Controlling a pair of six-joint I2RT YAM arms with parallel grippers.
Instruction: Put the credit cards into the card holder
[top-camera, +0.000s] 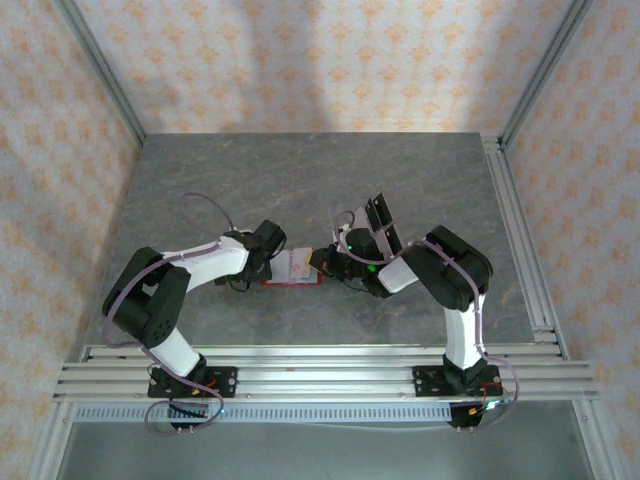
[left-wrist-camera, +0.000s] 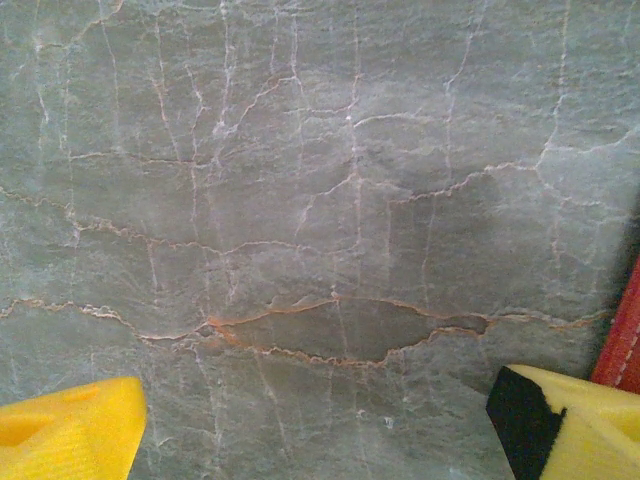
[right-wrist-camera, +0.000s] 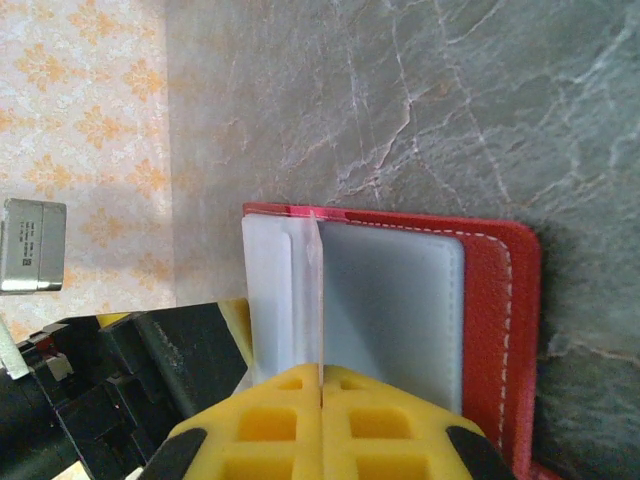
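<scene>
The small red folding card holder is laid open, pale grey lining up, on the grey veined stone table. It sits midway between the table's left and right edges, nearer the near edge than the far one.

The right gripper is pressed together on a thin pale sheet held nearly flat over the lining. This is probably one of the pale credit cards, though a plastic leaf of the holder cannot be ruled out.

The left gripper is held wide apart just beside the holder's left side, with nothing between its yellow fingertips. A red sliver of the holder is caught in the left wrist view.

The insertion step is judged to be in hand. Next, the sheet would need to be slid into a pocket, with the holder steadied against sliding. The pocket mouth is hidden behind the right fingers, and the number of cards already inside cannot be made out.
</scene>
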